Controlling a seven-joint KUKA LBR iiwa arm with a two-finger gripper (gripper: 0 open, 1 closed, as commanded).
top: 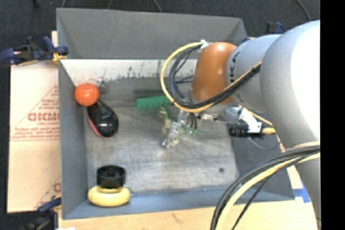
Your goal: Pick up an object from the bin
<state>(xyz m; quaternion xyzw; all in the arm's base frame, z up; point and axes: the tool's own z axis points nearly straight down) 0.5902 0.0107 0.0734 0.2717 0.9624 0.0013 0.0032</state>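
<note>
Hovering over bin (135,169) centre, gripper (171,137) — green block (151,102) near, up-left

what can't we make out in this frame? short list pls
- Camera view: right end of the green flat block, hidden behind the cables.
- Small greenish clutter at the gripper: too small to identify, or to tell if held.
- Right floor of the grey metal bin: covered by the arm.
- Black round cap on the yellow ring: one thing or two, unclear.

Matt scuffed grey metal bin (161,169), glossy black plastic object (103,120), smooth orange ball (86,94), shiny wrist cover (213,75)
</note>
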